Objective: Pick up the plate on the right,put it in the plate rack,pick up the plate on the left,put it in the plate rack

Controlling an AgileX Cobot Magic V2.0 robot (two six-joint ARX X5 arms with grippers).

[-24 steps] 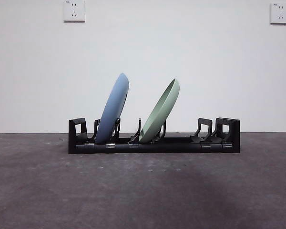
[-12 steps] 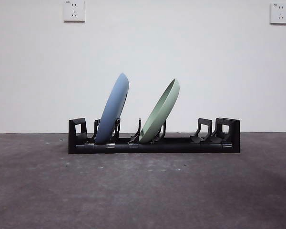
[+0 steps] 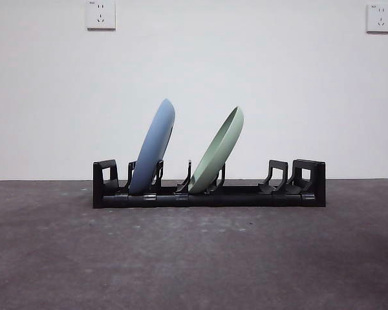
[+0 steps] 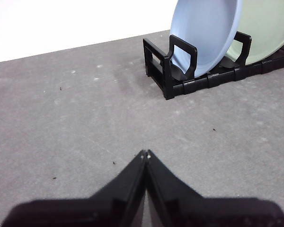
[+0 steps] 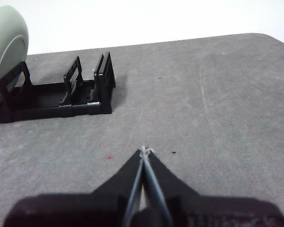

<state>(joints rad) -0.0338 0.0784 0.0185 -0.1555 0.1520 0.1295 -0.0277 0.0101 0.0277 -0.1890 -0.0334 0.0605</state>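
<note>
The long black plate rack (image 3: 246, 195) stands across the middle of the table. A blue plate (image 3: 153, 147) leans in its left slots and a pale green plate (image 3: 218, 151) leans in slots near the middle. The left wrist view shows the blue plate (image 4: 208, 33), the green plate (image 4: 267, 28) and the rack end (image 4: 163, 71) from a distance. My left gripper (image 4: 146, 154) is shut and holds nothing, away from the rack. My right gripper (image 5: 145, 150) is shut and empty too, off the rack's other end (image 5: 104, 87). Neither arm shows in the front view.
Dark grey table surface (image 3: 194, 258) spreads all around the rack. A white wall with two sockets (image 3: 101, 14) stands behind. The rack's right slots (image 3: 278, 177) hold nothing.
A faint shadow on the table in front of the rack has faded. The plates and the rack have not moved.
</note>
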